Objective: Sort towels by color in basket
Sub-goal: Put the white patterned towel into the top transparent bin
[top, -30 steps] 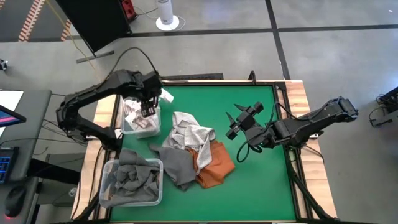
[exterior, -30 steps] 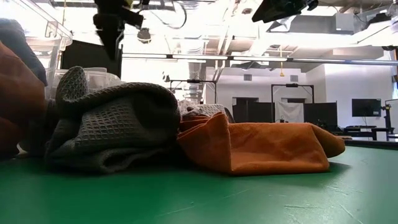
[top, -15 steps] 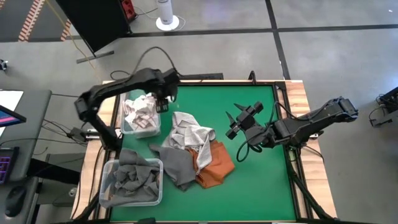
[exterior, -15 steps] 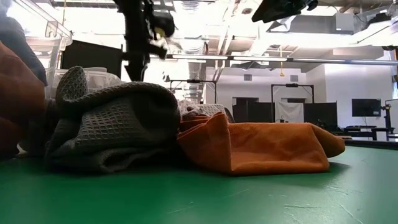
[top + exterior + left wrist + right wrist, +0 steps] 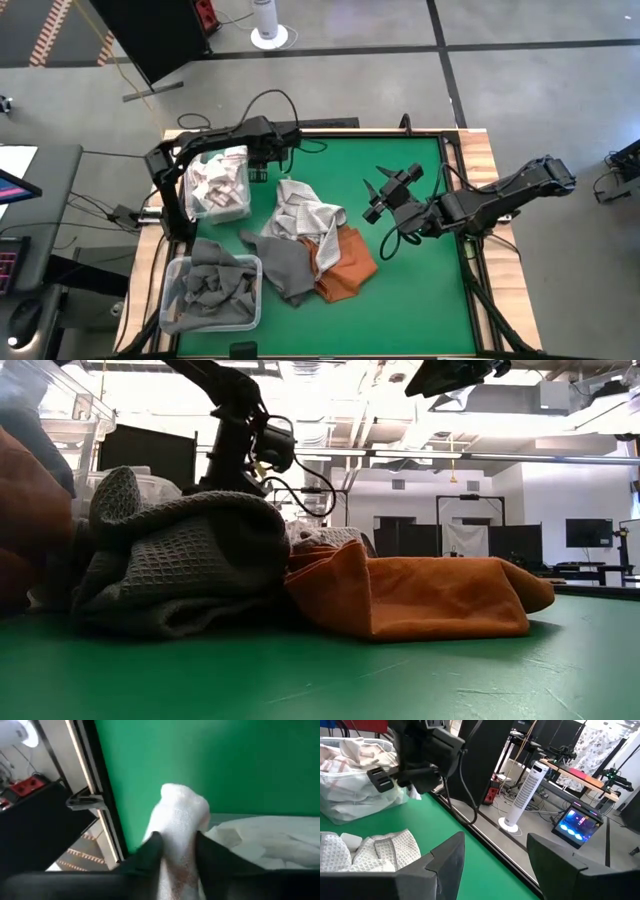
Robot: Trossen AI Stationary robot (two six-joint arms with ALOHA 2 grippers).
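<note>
Beside the clear plastic bin (image 5: pixel 218 186), my left gripper (image 5: pixel 262 166) pinches a soft white terry towel (image 5: pixel 176 827) at 11 o'clock; limp, light.

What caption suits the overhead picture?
Left gripper beside the white-towel bin; mixed towels piled mid-table.

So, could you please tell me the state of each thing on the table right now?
Left gripper: shut on the white towel.
Right gripper: open, empty, above the mat.
White towel: pinched by the left gripper.
Light-towel bin: part filled.
Grey-towel bin: full.
Checked towel: crumpled on the pile.
Grey towel: crumpled in the pile.
Orange towel: crumpled, partly covered.
</note>
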